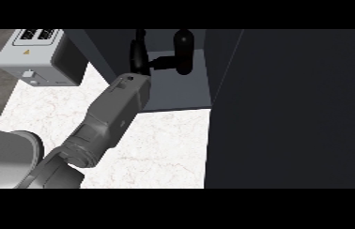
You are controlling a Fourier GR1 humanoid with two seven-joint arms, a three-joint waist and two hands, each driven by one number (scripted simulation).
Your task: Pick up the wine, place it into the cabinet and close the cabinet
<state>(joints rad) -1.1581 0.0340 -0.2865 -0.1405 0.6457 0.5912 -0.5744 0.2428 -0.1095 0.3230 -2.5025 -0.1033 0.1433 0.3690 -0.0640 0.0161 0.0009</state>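
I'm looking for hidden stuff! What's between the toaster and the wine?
In the head view, the cabinet's dark side wall and the left hand lie between the toaster and the wine.

A kitchen: pale marble counter (159, 143), silver toaster (38, 57) and dark cabinet (291, 106).

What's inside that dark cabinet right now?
Inside the cabinet stands the wine bottle, dark against the shelf. The left hand reaches in beside it, thumb touching the bottle. The open door covers everything on the right, so anything there is hidden.
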